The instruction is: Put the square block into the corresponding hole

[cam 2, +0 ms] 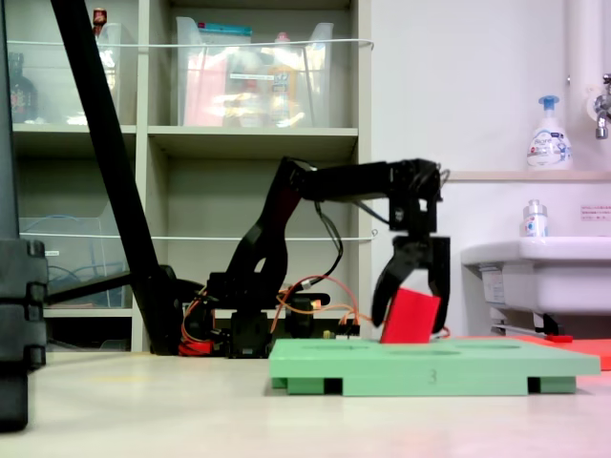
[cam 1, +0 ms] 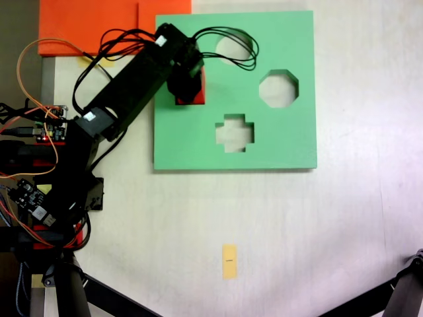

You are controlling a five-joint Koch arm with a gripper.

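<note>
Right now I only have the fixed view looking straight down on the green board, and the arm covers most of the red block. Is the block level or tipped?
Observer: Seen side-on in a fixed view, the square block is tipped, with one corner lower than the rest.
Operator: Is the hand holding it?
Observer: The hand is opening around it, with a finger down each side.
Operator: How high is it over the board?
Observer: Its low edge is at the top face of the green board. I cannot tell whether it rests on the board or has started to go in.
</note>
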